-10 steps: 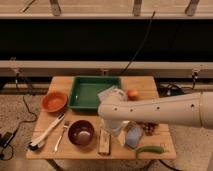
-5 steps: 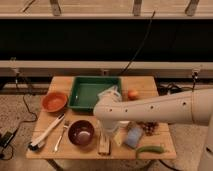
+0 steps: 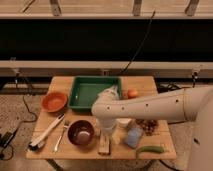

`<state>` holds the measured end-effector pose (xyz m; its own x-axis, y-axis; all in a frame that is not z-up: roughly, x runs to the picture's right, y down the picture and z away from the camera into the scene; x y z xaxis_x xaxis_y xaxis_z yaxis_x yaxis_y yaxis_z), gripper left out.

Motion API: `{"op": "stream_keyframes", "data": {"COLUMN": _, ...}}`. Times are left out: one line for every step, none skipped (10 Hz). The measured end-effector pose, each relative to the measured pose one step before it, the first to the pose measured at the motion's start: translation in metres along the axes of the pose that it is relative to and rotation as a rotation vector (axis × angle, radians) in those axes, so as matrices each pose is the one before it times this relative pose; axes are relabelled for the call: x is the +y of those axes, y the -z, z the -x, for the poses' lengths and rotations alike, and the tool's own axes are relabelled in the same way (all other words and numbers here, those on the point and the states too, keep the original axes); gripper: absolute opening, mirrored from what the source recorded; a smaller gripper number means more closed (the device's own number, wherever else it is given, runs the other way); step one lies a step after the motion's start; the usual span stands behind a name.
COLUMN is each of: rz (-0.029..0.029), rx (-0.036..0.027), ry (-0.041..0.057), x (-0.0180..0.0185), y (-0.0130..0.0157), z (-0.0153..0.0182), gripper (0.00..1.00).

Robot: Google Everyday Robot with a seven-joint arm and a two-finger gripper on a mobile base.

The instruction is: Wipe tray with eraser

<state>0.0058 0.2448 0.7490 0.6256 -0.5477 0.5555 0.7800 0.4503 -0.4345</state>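
Note:
The green tray (image 3: 82,93) stands at the back middle of the wooden table. The tan eraser (image 3: 104,146) lies flat near the table's front edge, just right of the dark bowl (image 3: 81,133). My white arm reaches in from the right and bends down in front of the tray. The gripper (image 3: 107,132) hangs just above the eraser, between the dark bowl and a white cup. The arm hides the tray's front right corner.
An orange bowl (image 3: 54,101) sits left of the tray. A white-handled brush (image 3: 46,132) and a fork (image 3: 61,136) lie at the front left. A blue-grey sponge (image 3: 133,136), a green pepper (image 3: 150,149), brown pieces (image 3: 148,126) and an orange fruit (image 3: 132,93) lie at the right.
The arm's bend has shifted a little left and down, bringing the gripper lower over the eraser. The objects on the table have not moved.

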Motion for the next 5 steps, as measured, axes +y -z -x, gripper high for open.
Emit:
{"op": "stream_keyframes", "data": {"rz": -0.00085, "rx": -0.00402, "ry": -0.00411, "x": -0.00141, "y": -0.0003, "z": -0.00212, "gripper": 0.8}}
{"op": "stream_keyframes", "data": {"rz": 0.00045, "rx": -0.00762, "ry": -0.0079, "x": -0.00159, "y": -0.00134, "z": -0.00326, "gripper": 0.8}}
{"op": "stream_keyframes", "data": {"rz": 0.00186, "rx": -0.0063, "ry": -0.00915, "x": -0.00091, "y": -0.00221, "z": -0.00352, "gripper": 0.8}}
{"op": "stream_keyframes", "data": {"rz": 0.00231, "rx": -0.00214, "ry": -0.00516, "x": -0.00028, "y": -0.00254, "z": -0.00227, "gripper": 0.8}}
{"op": "stream_keyframes", "data": {"rz": 0.00336, "rx": -0.00036, "ry": -0.00172, "x": -0.00034, "y": -0.00283, "z": -0.0009, "gripper": 0.8}}
